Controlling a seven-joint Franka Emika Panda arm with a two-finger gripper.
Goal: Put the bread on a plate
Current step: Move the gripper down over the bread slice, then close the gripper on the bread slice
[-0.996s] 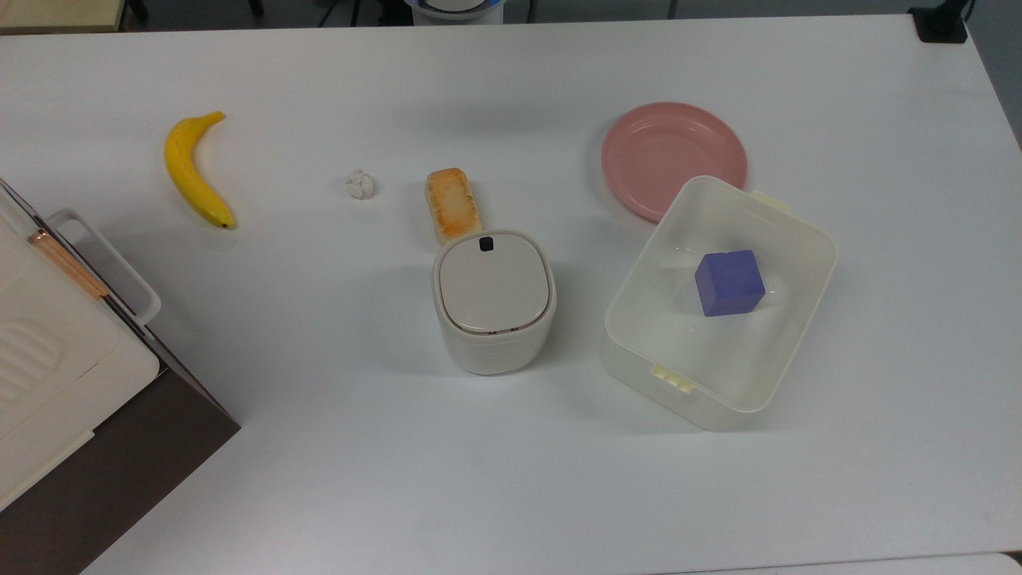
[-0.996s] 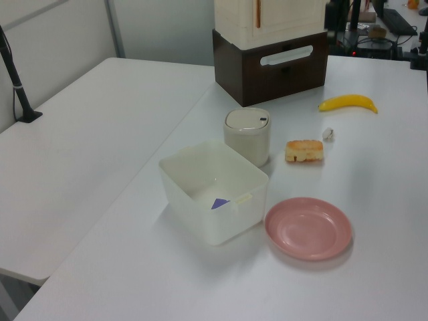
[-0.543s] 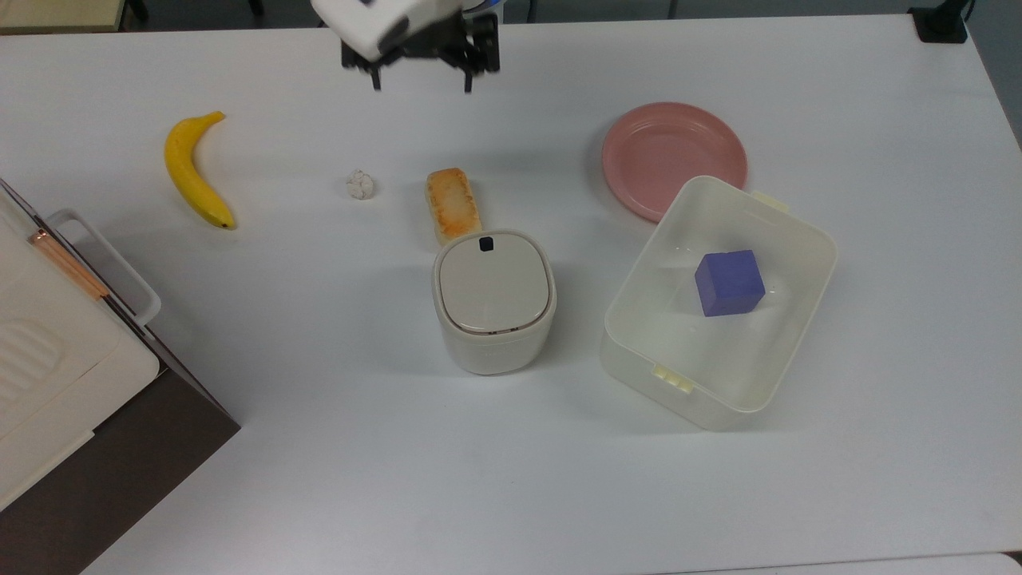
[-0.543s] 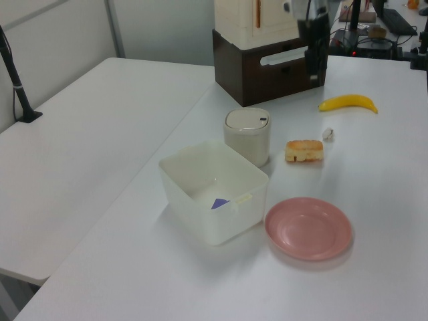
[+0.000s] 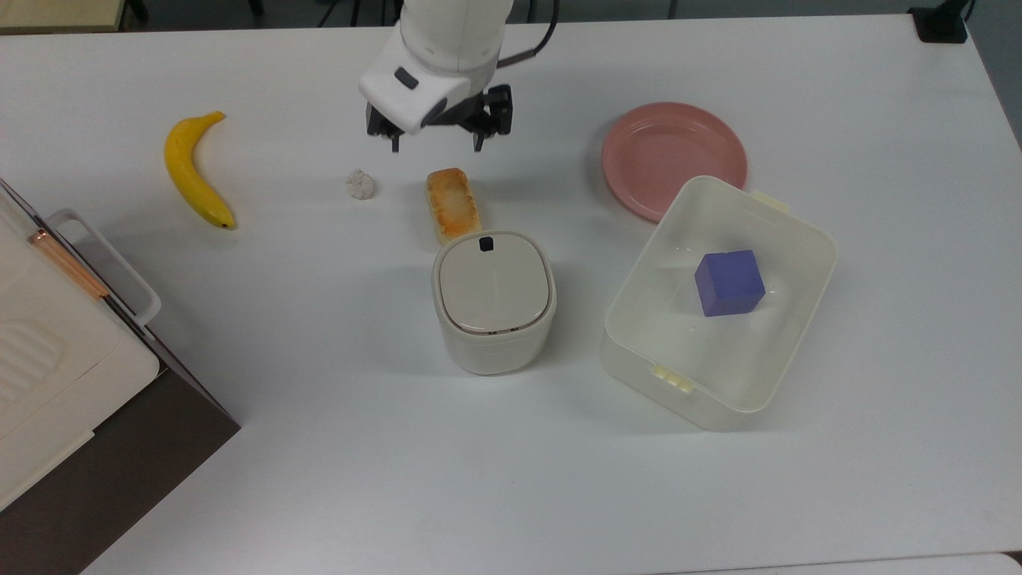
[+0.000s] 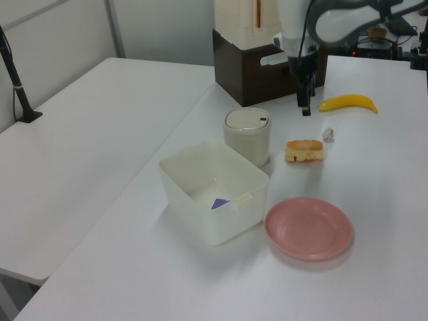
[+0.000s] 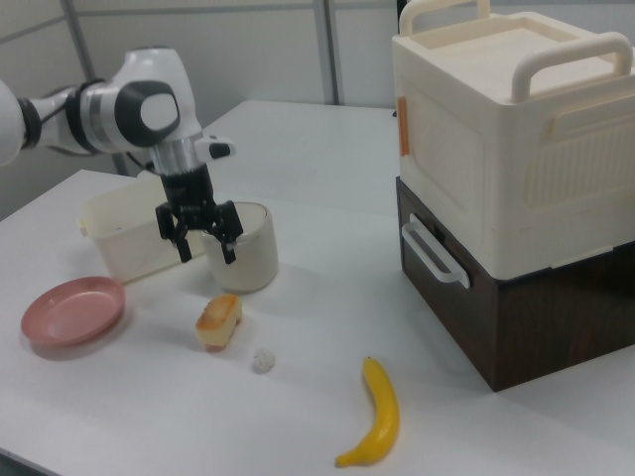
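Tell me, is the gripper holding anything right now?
Nothing. The gripper is open and empty above the table; the bread lies on the table, ungrasped.

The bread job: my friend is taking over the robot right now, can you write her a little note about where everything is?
Gripper: open, empty, hanging above the table just beyond the bread's far end in the top view.
Bread: lying on the table next to the lidded beige bin, untouched.
Plate: empty, to the top view's right of the bread, beside the cream tub.
Done: nothing placed yet.
Left: lower onto the bread, grip it, carry it to the plate, release.
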